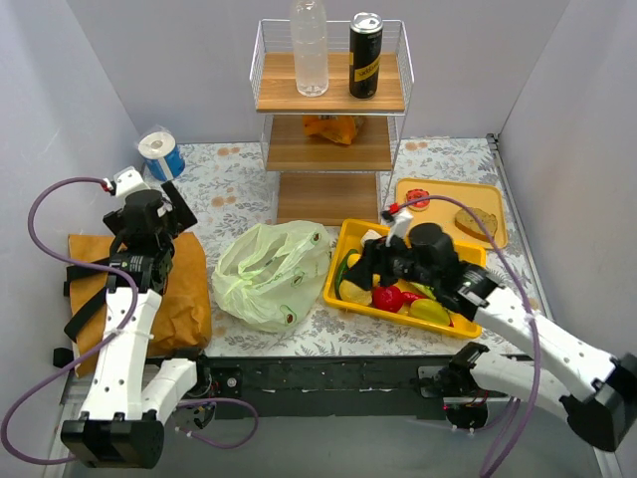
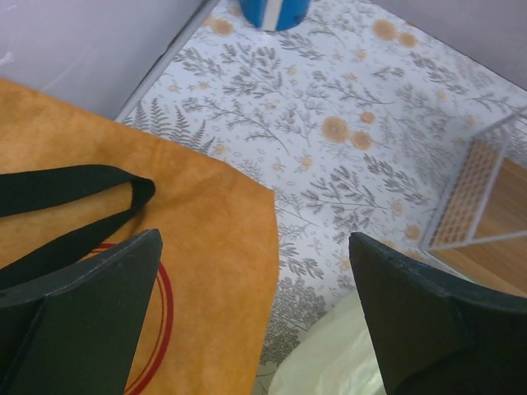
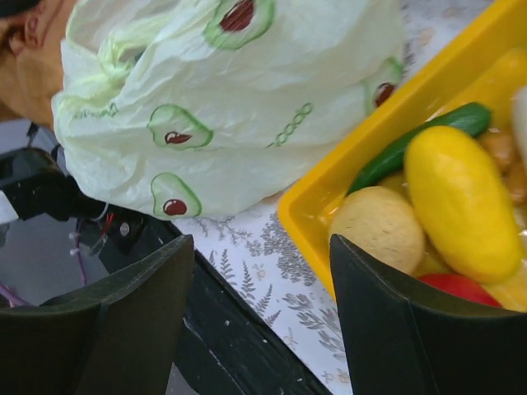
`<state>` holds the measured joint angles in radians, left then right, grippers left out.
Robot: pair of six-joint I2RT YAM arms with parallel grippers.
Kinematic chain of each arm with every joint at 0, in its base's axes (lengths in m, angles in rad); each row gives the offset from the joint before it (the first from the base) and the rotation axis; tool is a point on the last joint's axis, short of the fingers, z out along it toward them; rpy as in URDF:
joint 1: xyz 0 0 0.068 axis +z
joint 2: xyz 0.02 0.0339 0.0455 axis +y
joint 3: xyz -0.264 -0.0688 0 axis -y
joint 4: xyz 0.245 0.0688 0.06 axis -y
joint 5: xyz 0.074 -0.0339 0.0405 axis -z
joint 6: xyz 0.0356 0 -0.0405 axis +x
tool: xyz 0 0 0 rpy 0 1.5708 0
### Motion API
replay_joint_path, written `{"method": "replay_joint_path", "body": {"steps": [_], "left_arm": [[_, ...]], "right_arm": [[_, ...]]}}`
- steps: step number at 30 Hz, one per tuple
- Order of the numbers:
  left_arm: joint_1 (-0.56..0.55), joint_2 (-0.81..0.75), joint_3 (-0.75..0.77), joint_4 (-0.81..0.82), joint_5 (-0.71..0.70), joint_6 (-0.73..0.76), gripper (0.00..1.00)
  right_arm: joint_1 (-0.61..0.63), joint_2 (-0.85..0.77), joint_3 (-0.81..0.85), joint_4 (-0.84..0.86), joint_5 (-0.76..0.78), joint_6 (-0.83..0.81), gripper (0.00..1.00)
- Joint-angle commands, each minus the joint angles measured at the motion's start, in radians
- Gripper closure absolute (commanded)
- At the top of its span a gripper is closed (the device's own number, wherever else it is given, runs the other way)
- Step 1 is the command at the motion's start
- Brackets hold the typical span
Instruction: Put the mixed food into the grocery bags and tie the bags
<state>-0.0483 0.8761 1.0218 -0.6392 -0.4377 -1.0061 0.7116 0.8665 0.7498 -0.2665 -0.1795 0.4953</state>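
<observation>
The pale-green plastic bag (image 1: 269, 271) with avocado prints lies crumpled mid-table; it also shows in the right wrist view (image 3: 230, 99). The brown bag (image 1: 179, 289) with black straps (image 2: 74, 193) lies flat at the left. The mixed food sits in a yellow tray (image 1: 350, 235): a tan potato (image 3: 379, 229), a yellow piece (image 3: 461, 197), a green piece (image 3: 420, 140) and a red piece (image 1: 388, 297). My left gripper (image 2: 255, 321) is open and empty above the brown bag's corner. My right gripper (image 3: 262, 304) is open and empty over the tray's left edge.
A wooden wire shelf (image 1: 331, 95) at the back holds a clear bottle (image 1: 310, 45) and a black can (image 1: 365, 55). A second yellow tray (image 1: 438, 189) at back right holds bread and a red-topped piece. A blue-and-white roll (image 1: 159, 154) stands back left.
</observation>
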Motion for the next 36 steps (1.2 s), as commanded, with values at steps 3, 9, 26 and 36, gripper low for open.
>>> {"method": "replay_joint_path", "body": {"steps": [3, 9, 26, 36], "left_arm": [[0.194, 0.031, 0.069, 0.006, 0.063, -0.006, 0.02], [0.294, 0.064, 0.167, -0.076, 0.038, -0.019, 0.02], [0.476, -0.048, -0.1, -0.053, -0.112, -0.077, 0.02], [0.45, -0.052, -0.146, -0.01, 0.348, -0.106, 0.02]], "right_arm": [[0.251, 0.215, 0.097, 0.197, 0.109, 0.046, 0.25], [0.423, 0.411, 0.181, 0.313, 0.074, 0.051, 0.23], [0.421, 0.706, 0.175, 0.294, 0.163, 0.034, 0.24], [0.348, 0.732, 0.158, 0.106, 0.343, 0.057, 0.24]]}}
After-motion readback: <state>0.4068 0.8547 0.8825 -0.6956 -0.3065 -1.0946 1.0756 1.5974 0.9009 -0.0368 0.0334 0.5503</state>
